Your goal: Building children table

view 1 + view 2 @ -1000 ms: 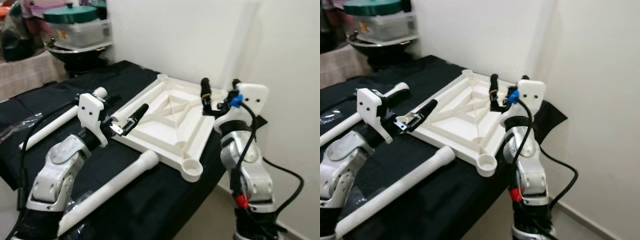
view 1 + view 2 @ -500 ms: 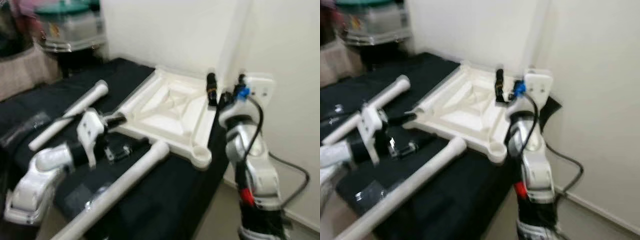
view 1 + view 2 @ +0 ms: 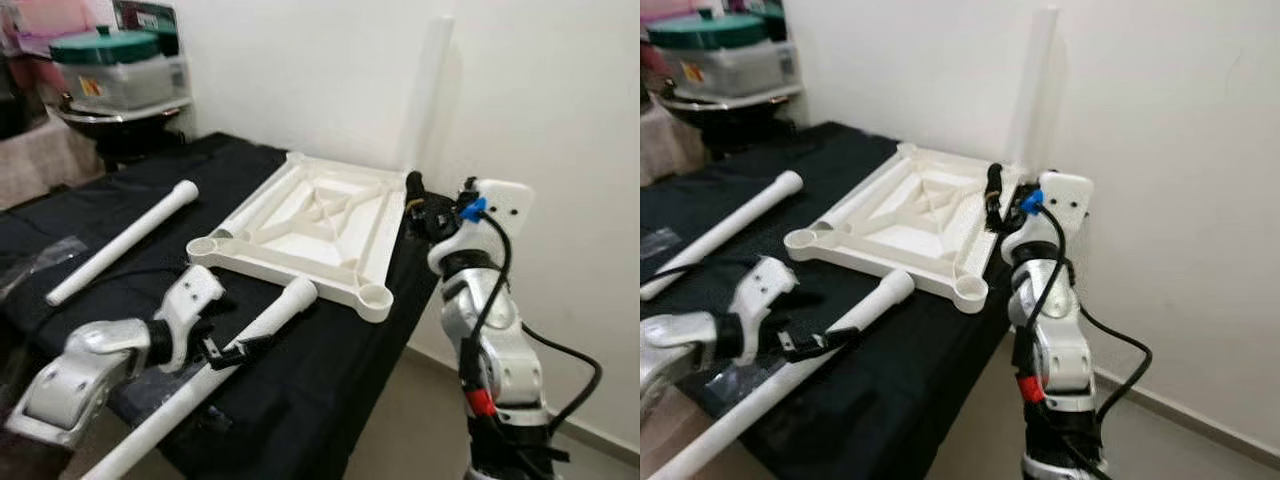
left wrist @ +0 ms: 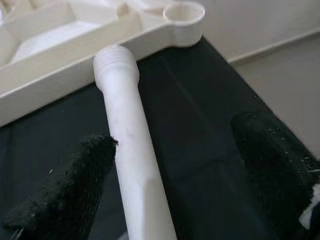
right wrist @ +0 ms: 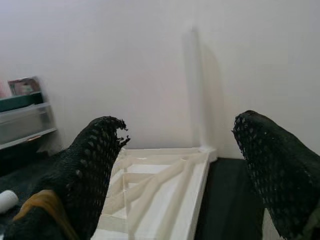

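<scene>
From my remote station I see the white tabletop lying upside down, ribbed underside up, on a table draped in black cloth, its far corner close to the white wall. A round socket shows at its near right corner, and another socket at the near left corner. One table leg already stands upright from the far right corner, rising against the wall. A second white leg lies on the cloth in front of the tabletop, its threaded end almost touching the tabletop's near edge, a little to the left of the near right socket. My left gripper sits low over this leg, and in the left wrist view its black fingers are spread wide, one beside the leg and the other well off to its far side, with the leg passing between them and not pinched. A third leg rests on the cloth well to the left, apart from the tabletop. My right gripper is raised at the tabletop's right edge, near the upright leg; the right wrist view shows its fingers held apart with nothing between them, looking out across the tabletop toward the wall. In the far left corner of the room a clear storage box with a green lid sits on a dark stand.
</scene>
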Motion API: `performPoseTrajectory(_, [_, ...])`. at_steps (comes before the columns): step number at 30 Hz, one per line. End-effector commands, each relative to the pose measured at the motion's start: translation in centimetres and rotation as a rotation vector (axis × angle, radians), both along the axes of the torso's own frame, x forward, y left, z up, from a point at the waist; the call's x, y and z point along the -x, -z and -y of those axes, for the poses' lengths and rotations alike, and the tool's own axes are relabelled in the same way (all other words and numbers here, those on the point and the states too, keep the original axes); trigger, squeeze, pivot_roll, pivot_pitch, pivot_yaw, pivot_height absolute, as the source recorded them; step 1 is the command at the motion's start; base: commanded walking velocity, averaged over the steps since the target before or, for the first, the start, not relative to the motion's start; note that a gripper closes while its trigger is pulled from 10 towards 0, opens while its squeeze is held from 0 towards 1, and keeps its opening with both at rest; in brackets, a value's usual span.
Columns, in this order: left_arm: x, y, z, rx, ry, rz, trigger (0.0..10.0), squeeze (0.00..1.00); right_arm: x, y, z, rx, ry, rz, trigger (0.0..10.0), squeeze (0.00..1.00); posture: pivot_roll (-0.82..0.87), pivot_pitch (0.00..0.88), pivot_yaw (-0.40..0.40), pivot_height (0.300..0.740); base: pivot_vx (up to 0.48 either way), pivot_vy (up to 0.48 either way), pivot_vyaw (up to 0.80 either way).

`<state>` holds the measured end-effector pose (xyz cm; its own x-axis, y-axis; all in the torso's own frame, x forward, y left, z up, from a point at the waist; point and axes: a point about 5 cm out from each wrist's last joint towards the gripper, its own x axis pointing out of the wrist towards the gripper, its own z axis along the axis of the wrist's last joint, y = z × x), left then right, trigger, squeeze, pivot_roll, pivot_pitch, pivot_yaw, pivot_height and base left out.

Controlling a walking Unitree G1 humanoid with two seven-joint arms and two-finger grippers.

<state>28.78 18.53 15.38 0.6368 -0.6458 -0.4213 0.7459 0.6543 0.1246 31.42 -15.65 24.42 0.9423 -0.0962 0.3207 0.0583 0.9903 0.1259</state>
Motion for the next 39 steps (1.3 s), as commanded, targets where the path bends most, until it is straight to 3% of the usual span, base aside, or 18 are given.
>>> performPoseTrajectory(1, [-0.6,0.6,-0.4,-0.032,-0.052,-0.027,10.0,0.0,-0.3,0.3,-0.4,-0.003,-0.01,-0.026,10.0,0.0,0.06,0.0,-0.025,0.74,0.0,0.0,0.0])
performPoseTrajectory(6, [-1.5,0.9,-0.7,-0.046,-0.116,-0.029,10.0,0.0,-0.2,0.4,-0.1,-0.007,0.002,-0.035,10.0,0.0,0.05,0.0,-0.02,0.74,0.0,0.0,0.0])
performPoseTrajectory(8, [-2.5,1.5,-1.1,-0.053,-0.221,-0.028,10.0,0.0,-0.2,0.6,0.2,-0.012,0.013,-0.044,10.0,0.0,0.05,0.0,-0.021,0.74,0.0,0.0,0.0])
performPoseTrajectory(11, [-2.9,1.7,-1.5,-0.039,-0.292,-0.019,10.0,0.0,-0.3,0.6,0.3,-0.014,0.016,-0.046,10.0,0.0,0.06,0.0,-0.022,0.74,0.0,0.0,0.0])
performPoseTrajectory(17, [-3.1,2.0,-2.2,-0.035,-0.358,-0.039,10.0,0.0,-0.5,0.8,0.1,-0.018,0.01,-0.062,10.0,0.0,0.06,0.0,-0.023,0.74,0.0,0.0,0.0])
performPoseTrajectory(21, [-3.0,2.4,-2.3,-0.038,-0.363,-0.061,10.0,0.0,-0.6,1.0,0.0,-0.022,0.007,-0.074,10.0,0.0,0.05,0.0,-0.023,0.74,0.0,0.0,0.0])
performPoseTrajectory(27, [-2.4,4.5,-1.6,-0.074,-0.364,-0.208,10.0,0.0,-0.9,2.9,0.3,-0.051,0.024,-0.201,10.0,0.0,0.05,0.0,-0.016,0.74,0.0,0.0,0.0])
performPoseTrajectory(36, [-2.1,5.1,-1.6,-0.101,-0.352,-0.265,10.0,0.0,-0.8,4.2,0.5,-0.065,0.037,-0.287,10.0,0.0,0.04,0.0,-0.007,0.74,0.0,0.0,0.0])
performPoseTrajectory(39, [-1.7,5.6,-1.0,-0.148,-0.323,-0.28,10.0,0.0,-0.7,4.7,0.5,-0.067,0.037,-0.324,10.0,0.0,0.04,0.0,-0.005,0.74,0.0,0.0,0.0])
